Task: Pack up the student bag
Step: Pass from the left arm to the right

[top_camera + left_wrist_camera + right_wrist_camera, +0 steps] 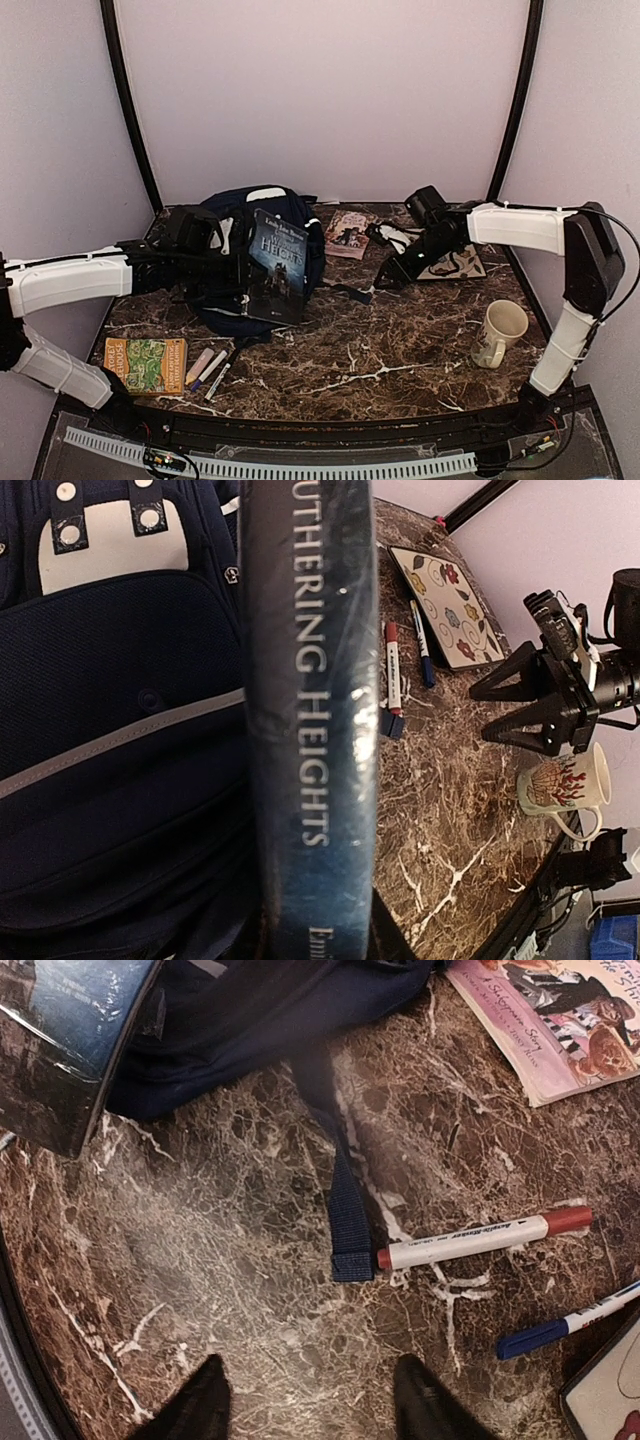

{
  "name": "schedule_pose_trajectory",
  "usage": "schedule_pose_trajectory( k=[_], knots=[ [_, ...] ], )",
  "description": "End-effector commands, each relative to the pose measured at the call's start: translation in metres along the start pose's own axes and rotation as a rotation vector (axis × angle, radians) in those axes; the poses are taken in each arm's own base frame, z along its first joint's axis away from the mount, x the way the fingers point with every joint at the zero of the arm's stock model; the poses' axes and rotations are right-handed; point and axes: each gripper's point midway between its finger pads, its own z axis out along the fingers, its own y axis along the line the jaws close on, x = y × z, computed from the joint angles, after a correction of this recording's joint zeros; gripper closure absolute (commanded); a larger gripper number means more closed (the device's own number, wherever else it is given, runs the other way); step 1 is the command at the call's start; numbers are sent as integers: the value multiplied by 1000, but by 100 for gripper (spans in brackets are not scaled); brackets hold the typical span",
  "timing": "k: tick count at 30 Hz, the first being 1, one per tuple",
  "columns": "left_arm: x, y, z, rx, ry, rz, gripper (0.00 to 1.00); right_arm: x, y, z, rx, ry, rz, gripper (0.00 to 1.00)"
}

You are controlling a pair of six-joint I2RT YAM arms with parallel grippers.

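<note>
Looking down from the top camera, I saw the bag [228, 312] lying on the bench [400, 350], left of the middle and toward the far wall. The left pincer [245, 270] sat over the bag, at the end of an arm stretched in from the left, and pinched a dark book [277, 262], holding it tilted with the cover facing up at the camera. Through the left wrist camera the spine ran straight down the middle of the view, with the bag's navy fabric and a grey stripe just behind it on the left. Whether the book's lower edge touched the bag I could not tell. The right pincer [310, 1410] hung over bare marble right of the bag, its jaws spread with nothing between them. Ahead of it a dark strap [345, 1210] trailed from the bag across the bench, its end right against the tip of a red marker [485, 1238]; a blue marker [570, 1320] lay near that, to the right. A pink book [347, 233] lay flat just right of the bag, and a flowered board [455, 262] sat farther right. A mug [498, 333] stood near the right edge, well apart from the bag. At the near left a green book [146, 364] lay flat with a few markers [208, 370] beside it.
</note>
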Motion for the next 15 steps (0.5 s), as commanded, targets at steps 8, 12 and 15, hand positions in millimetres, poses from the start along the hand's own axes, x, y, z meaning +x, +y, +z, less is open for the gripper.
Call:
schedule_pose_trajectory(
  k=[8, 12, 15],
  knots=[
    [-45, -45, -19, 168, -152, 31, 100, -5, 8, 2, -51, -1, -59, 100],
    [-49, -60, -27, 264, -201, 55, 100, -17, 13, -9, -59, -32, -81, 72],
    [-57, -78, -42, 395, -293, 82, 100, -33, 27, -31, -125, -123, -93, 1]
  ],
)
